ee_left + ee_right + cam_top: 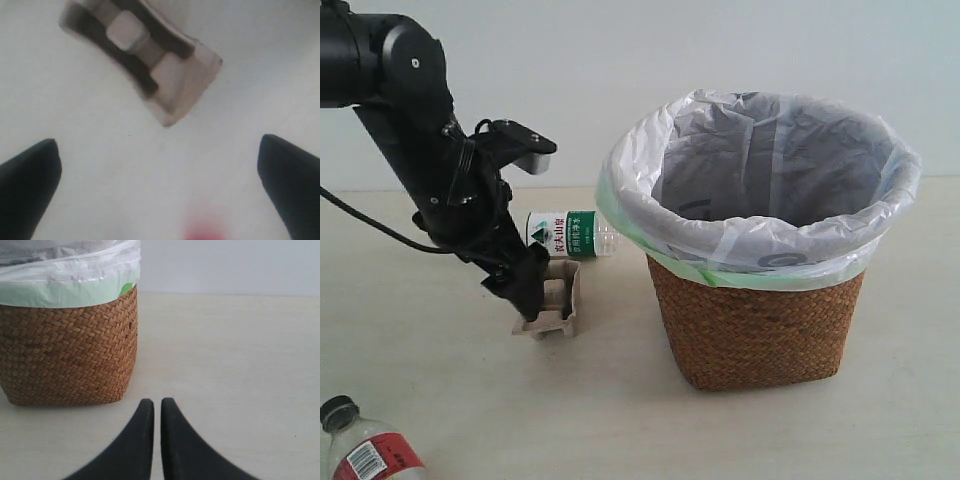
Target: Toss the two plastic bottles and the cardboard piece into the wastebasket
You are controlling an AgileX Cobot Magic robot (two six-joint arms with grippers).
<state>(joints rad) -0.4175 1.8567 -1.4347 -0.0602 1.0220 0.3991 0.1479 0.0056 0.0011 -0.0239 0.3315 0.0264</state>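
The cardboard piece [552, 300] lies on the table [440, 400] just beside the wastebasket [760, 330], in front of the green-capped bottle [568, 233]. I worry it skids or tips: it sits skewed, ahead of my left gripper [157, 141], not between the fingers. That arm angles steeply down, fingers spread wide, empty. My right gripper [156, 440] rests pinched together, empty, near the wastebasket
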